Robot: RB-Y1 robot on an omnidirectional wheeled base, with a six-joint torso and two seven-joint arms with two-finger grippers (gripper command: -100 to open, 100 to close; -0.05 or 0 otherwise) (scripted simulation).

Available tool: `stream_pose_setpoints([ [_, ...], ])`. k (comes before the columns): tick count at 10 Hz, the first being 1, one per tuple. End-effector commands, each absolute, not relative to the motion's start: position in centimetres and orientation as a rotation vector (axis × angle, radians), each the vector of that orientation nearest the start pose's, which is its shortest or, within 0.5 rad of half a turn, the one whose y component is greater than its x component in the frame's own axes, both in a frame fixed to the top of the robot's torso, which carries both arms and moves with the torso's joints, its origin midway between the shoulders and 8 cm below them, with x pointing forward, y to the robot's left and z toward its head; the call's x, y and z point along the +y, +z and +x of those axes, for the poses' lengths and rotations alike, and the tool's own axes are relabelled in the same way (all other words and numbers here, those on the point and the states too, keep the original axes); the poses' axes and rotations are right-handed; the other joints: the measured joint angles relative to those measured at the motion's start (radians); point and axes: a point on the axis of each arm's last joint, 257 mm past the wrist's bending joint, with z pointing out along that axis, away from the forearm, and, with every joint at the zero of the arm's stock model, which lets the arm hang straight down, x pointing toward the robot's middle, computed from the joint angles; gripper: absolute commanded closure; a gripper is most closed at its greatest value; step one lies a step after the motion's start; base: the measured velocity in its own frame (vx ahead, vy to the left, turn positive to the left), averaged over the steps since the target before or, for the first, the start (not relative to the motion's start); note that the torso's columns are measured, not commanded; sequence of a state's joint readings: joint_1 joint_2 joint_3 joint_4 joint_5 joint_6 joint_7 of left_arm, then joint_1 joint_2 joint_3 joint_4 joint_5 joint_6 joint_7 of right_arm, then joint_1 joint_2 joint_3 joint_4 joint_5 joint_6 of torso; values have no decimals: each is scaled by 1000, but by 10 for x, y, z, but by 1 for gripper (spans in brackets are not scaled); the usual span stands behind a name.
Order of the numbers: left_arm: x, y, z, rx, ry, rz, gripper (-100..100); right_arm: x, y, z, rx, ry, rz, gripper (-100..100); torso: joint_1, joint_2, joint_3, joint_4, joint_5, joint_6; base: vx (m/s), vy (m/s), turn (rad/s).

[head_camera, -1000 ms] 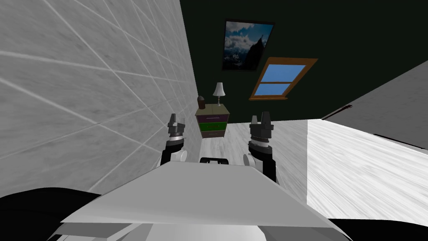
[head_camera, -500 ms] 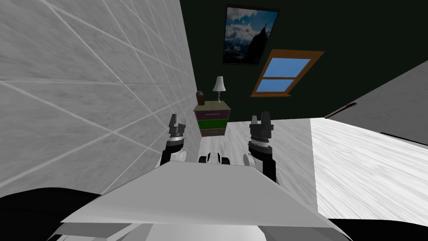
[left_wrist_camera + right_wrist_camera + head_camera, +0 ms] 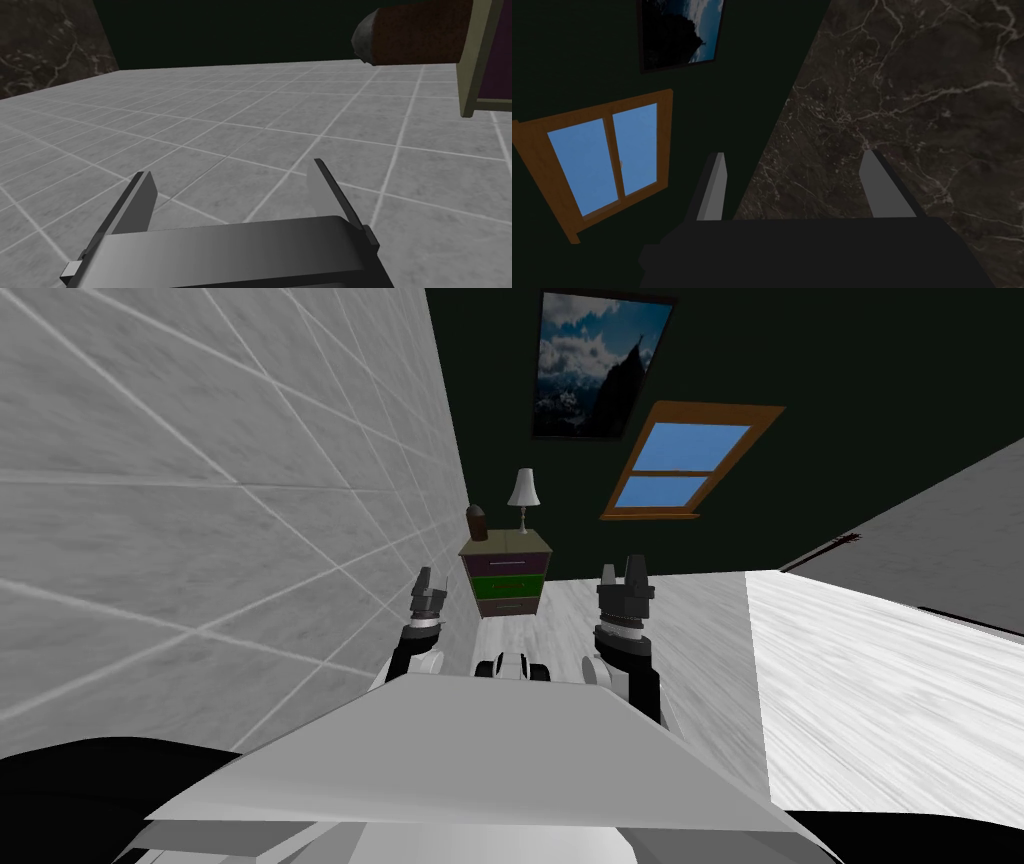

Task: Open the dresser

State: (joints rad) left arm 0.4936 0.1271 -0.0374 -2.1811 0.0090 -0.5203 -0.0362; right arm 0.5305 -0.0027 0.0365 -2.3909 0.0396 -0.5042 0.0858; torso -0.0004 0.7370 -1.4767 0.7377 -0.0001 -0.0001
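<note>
The dresser (image 3: 505, 578) stands at the far corner of the floor (image 3: 640, 608), against the dark wall (image 3: 800, 368) and beside the tiled wall (image 3: 200, 488), its drawer fronts (image 3: 508, 586) facing the robot. It lies ahead between both arms, well apart from them, slightly nearer the left tool (image 3: 427, 588). That and the right tool (image 3: 625, 578) both gape wide, empty.

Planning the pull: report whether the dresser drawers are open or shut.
Shut: in the head view all three drawer fronts of the dresser sit flush, none pulled out.
</note>
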Motion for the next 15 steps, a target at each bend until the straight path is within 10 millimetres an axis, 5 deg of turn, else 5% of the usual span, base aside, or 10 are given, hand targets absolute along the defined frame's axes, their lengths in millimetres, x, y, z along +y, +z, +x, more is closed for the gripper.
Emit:
stream_pose_setpoints([
  [1,263,-33,364,793,-1299,-597,-100,-261,64,320,593,1241,535,0,0,0,0,0,0,0,120,-37,1],
  [15,293,-115,361,790,-1303,-594,-100,-261,64,320,593,1241,535,0,0,1,1,0,0,0,113,-35,1],
])
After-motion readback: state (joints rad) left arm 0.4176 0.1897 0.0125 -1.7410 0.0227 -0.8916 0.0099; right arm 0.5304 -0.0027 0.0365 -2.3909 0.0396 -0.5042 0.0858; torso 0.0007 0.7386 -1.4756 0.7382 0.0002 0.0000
